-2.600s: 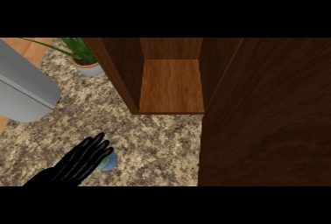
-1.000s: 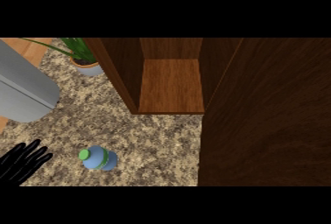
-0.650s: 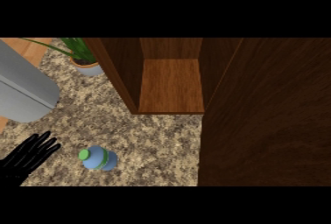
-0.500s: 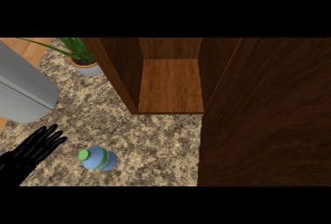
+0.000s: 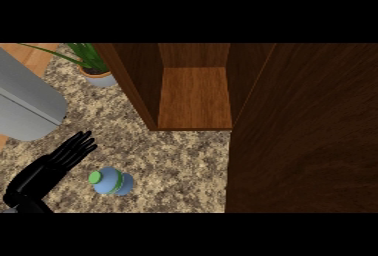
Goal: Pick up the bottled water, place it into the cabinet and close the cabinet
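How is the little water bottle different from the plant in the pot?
The bottled water is pale blue with a green cap and stands close to the left hand; the potted plant has long green leaves in a grey pot and sits far back, beside the open cabinet. The bottle looks round and closed on top, while the plant's leaves spread outward. Both stand upright on the speckled counter.

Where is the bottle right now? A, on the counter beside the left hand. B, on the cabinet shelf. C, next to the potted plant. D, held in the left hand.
A: the bottle stands on the counter just right of the open left hand, apart from it, and the cabinet shelf holds nothing.
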